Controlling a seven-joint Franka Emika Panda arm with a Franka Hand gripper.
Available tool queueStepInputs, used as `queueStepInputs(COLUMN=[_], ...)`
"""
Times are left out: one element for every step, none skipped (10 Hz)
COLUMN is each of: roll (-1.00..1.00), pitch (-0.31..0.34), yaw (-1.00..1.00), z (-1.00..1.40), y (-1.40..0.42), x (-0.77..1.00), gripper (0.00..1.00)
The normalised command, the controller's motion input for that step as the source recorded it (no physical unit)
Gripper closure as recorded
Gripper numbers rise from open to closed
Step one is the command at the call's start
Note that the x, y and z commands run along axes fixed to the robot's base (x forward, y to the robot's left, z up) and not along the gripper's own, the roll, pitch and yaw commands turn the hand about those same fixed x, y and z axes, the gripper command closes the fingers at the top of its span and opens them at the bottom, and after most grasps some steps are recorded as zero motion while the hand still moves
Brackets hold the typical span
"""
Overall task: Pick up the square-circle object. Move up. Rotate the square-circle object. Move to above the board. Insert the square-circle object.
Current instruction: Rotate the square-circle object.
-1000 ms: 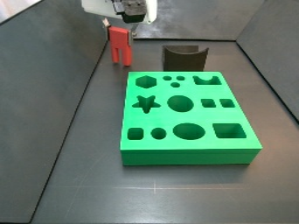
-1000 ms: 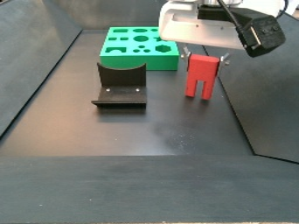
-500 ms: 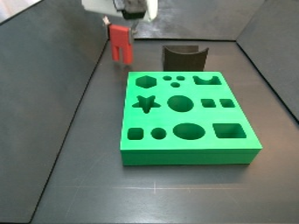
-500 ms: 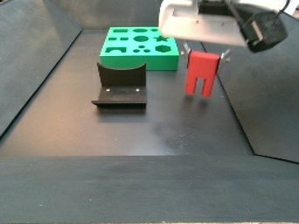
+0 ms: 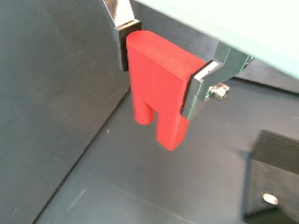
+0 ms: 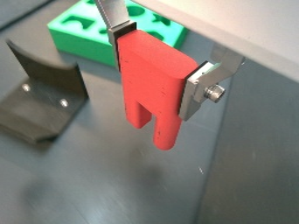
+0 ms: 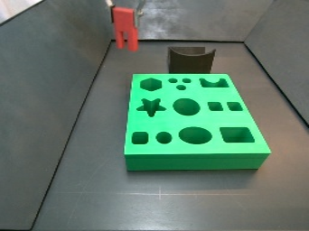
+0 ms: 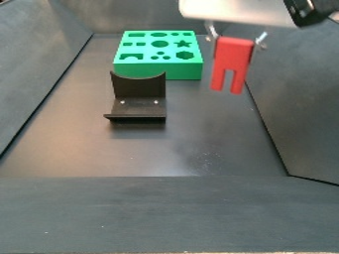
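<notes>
The red square-circle object (image 7: 125, 27) hangs in the air with its two legs pointing down, clear of the floor, also in a side view (image 8: 232, 64). My gripper (image 5: 163, 68) is shut on its solid top, one silver finger on each side, in both wrist views (image 6: 159, 66). In a side view (image 8: 235, 38) only the finger ends and part of the white hand show. The green board (image 7: 193, 161) lies flat on the floor, apart from the object, and also shows in a side view (image 8: 166, 69) and a wrist view (image 6: 68, 37).
The dark fixture (image 7: 191, 60) stands behind the board and shows in a side view (image 8: 137, 94) and both wrist views (image 6: 41, 96) (image 5: 274, 184). Dark sloping walls enclose the floor on the sides.
My gripper has risen with the red object held in it. The object's legs still point down. The board and fixture have not moved.
</notes>
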Motion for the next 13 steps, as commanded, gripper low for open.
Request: queueStepInputs(roll=[0.0, 0.0, 0.01, 0.02, 0.02, 0.03, 0.04, 0.05, 0.05, 0.01, 0.01, 0.0, 0.0], pitch=[0.055, 0.067, 0.068, 0.076, 0.079, 0.082, 0.08, 0.078, 0.078, -0.007, -0.008, -0.011, -0.013], yaw=[0.02, 0.03, 0.03, 0.03, 0.03, 0.03, 0.03, 0.03, 0.03, -1.0, -1.0, -1.0, -1.0], z=[1.0, 1.0, 1.0, 1.0, 0.94, 0.72, 0.56, 0.34, 0.24, 0.0, -0.02, -0.01, -0.01], y=[-0.14, -0.12, -0.11, -0.09, -0.08, -0.05, -0.04, -0.02, -0.02, 0.0, 0.0, 0.02, 0.01], x=[0.29, 0.24, 0.21, 0.18, 0.15, 0.08, 0.05, 0.03, 0.02, 0.0, 0.01, 0.01, 0.01], gripper=[1.0, 1.0, 1.0, 1.0, 1.0, 1.0, 1.0, 1.0, 1.0, 1.0, 1.0, 1.0, 1.0])
